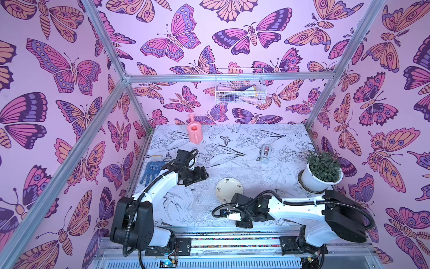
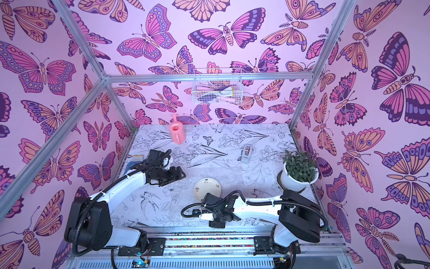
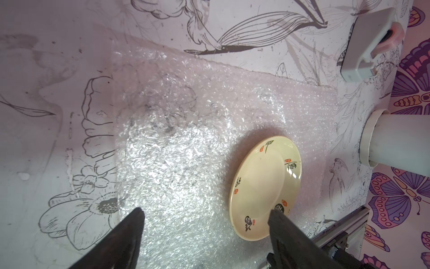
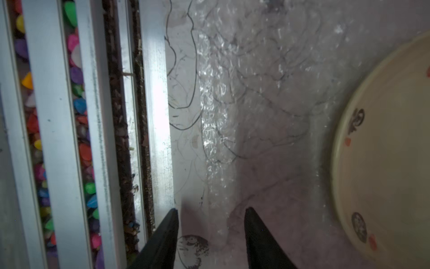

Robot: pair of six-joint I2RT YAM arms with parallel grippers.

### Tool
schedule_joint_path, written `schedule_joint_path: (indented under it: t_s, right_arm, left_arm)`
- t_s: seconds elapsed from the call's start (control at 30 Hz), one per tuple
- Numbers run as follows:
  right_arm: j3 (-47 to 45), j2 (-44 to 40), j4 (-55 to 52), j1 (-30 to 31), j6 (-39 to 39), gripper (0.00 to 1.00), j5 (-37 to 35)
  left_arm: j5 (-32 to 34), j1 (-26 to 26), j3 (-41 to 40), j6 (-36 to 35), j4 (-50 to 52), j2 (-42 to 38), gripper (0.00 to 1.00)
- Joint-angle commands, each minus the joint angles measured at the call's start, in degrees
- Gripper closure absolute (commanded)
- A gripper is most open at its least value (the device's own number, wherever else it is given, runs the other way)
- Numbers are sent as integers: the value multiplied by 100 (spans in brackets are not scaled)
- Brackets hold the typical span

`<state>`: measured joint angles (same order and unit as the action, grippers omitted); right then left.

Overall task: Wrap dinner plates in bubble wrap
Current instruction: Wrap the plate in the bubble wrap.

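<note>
Well: butterfly walls, floral table, plate on bubble wrap; L hand & R hand both unclenched.

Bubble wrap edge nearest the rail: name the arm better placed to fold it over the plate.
Probably right. The right tool hangs with jaws apart across that edge of the bubble wrap, beside the plate. The left tool hovers open above the sheet, far from that edge.

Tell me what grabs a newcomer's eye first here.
Purple butterfly wallpaper covers every wall. At mid-table a cream plate lies on shiny bubble wrap. A pink watering can stands at the far edge, a potted plant by the right wall.
</note>
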<state>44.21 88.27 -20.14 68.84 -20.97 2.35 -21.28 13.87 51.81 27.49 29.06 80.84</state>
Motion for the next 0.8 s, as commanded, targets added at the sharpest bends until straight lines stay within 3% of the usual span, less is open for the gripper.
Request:
schedule_joint_path:
  t_s: [0.0,0.57,0.77]
  right_arm:
    - [132,138,68,107,-232,56,-241]
    - [279,417,17,193,-250,95,-522]
    - [508,-17,-336,157,-289,100,-436]
  left_arm:
    - [-86,-43,-92,-7,175,-130,15]
    - [-213,-82,34,-115,250,-110,15]
    - [-217,76,195,-137,287,46,15]
